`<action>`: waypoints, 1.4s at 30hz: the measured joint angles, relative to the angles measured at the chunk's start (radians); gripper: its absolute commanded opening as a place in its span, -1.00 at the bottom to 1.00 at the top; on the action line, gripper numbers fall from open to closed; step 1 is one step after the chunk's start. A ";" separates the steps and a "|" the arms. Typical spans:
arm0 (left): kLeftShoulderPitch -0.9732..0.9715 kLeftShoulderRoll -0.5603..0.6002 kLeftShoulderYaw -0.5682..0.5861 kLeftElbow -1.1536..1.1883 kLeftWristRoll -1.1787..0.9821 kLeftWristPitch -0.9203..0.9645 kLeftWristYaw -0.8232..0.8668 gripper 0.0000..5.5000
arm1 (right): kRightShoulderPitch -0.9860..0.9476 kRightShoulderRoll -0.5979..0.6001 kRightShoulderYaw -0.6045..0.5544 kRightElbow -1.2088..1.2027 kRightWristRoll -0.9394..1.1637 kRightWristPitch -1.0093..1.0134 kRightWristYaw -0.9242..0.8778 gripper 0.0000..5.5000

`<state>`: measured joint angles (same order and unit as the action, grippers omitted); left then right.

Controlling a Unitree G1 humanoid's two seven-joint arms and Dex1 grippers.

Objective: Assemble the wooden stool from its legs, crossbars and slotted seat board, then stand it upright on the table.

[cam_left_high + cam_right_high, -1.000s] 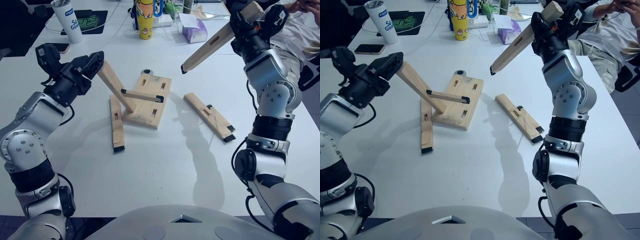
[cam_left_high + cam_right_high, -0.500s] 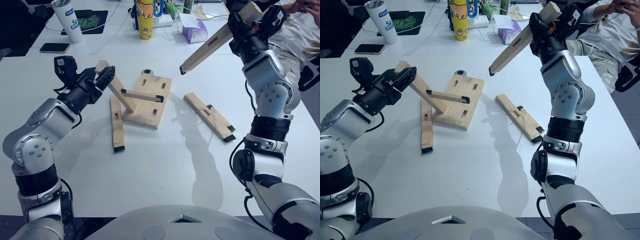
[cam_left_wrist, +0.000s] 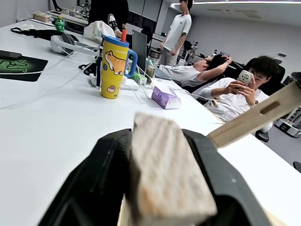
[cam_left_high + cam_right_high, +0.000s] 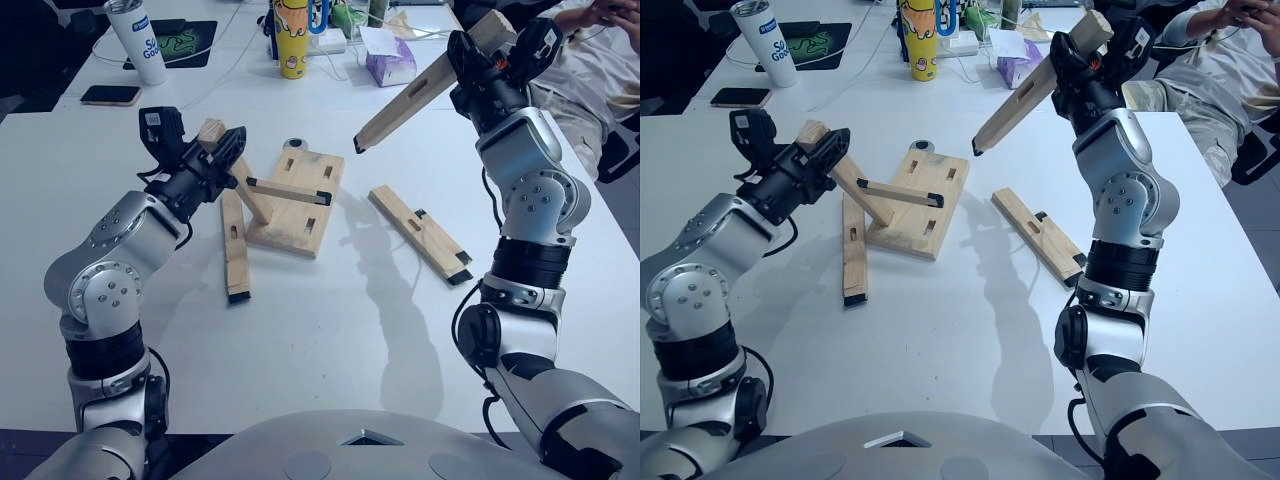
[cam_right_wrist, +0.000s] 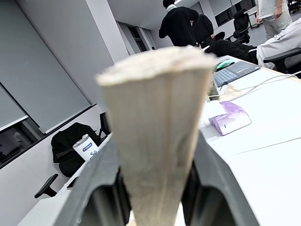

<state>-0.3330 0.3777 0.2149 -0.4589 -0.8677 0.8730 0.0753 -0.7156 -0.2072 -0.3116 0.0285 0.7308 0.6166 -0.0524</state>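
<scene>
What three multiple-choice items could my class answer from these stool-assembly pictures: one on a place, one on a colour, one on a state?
1. Where is the leg in the right end effector?
A. raised above the table
B. lying flat on it
C. standing upright on it

2. What colour is the tall cup behind the seat board?
A. red
B. yellow
C. black

3. How is the left end effector?
A. open and holding nothing
B. shut on the cup
C. shut on a tilted leg

Answers:
1 A: the leg slants through the air, touching nothing below it.
2 B: its body is plainly yellow.
3 C: the left wrist view shows both fingers pressed against the leg's end.
</scene>
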 measured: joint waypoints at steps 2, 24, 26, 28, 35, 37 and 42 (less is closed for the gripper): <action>-0.001 -0.007 0.002 0.009 0.025 -0.005 0.009 -0.56 | 0.000 0.000 0.000 -0.002 -0.002 0.000 0.000 -0.63; -0.151 -0.200 -0.102 0.194 0.374 -0.248 0.088 -0.62 | 0.000 0.015 0.006 -0.018 -0.028 0.001 0.010 -0.63; -0.172 -0.235 -0.139 0.232 0.429 -0.295 0.099 -0.62 | 0.000 0.039 0.004 -0.038 -0.026 0.019 -0.027 -0.63; -0.178 -0.274 -0.172 0.270 0.469 -0.312 0.103 -0.62 | 0.003 0.070 -0.001 -0.065 -0.013 0.052 -0.075 -0.63; -0.153 -0.344 -0.192 0.264 0.509 -0.270 0.113 -0.63 | 0.099 0.094 -0.065 -0.178 0.041 0.226 -0.229 -0.63; -0.149 -0.353 -0.184 0.261 0.519 -0.270 0.114 -0.63 | 0.113 0.089 -0.077 -0.199 0.040 0.237 -0.249 -0.63; -0.154 -0.397 -0.148 0.278 0.528 -0.284 0.128 -0.63 | 0.144 0.090 -0.095 -0.227 0.036 0.256 -0.281 -0.63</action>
<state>-0.4868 -0.0197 0.0667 -0.1805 -0.3397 0.5890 0.2035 -0.5714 -0.1173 -0.4063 -0.1988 0.7670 0.8728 -0.3331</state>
